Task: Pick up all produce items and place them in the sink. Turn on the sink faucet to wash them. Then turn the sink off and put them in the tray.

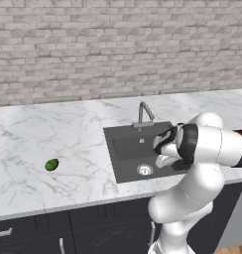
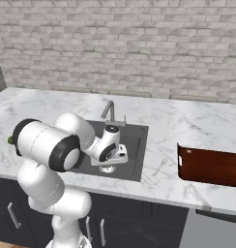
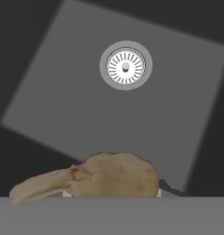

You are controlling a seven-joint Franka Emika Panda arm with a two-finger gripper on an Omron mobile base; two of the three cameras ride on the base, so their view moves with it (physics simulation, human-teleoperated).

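Observation:
A tan-brown lumpy piece of produce (image 3: 109, 176) sits between my fingertips and hides most of them in the hand view. My gripper (image 1: 164, 159) is shut on it and hangs low over the sink (image 1: 124, 149), a dark grey basin whose round silver drain (image 3: 126, 65) lies just ahead. From the right, the gripper (image 2: 111, 162) is inside the sink (image 2: 137, 140) outline. The green fruit (image 1: 51, 164) lies on the white marble counter far to the left. Behind the basin stands the thin sink faucet (image 1: 144, 113). At the right rests the reddish-brown tray (image 2: 209, 167).
A grey brick wall (image 1: 118, 44) backs the marble counter (image 1: 68, 134). Dark cabinet fronts (image 1: 68, 228) run below the counter's front edge. A fork-like utensil (image 2: 160, 167) lies on the counter between sink and tray.

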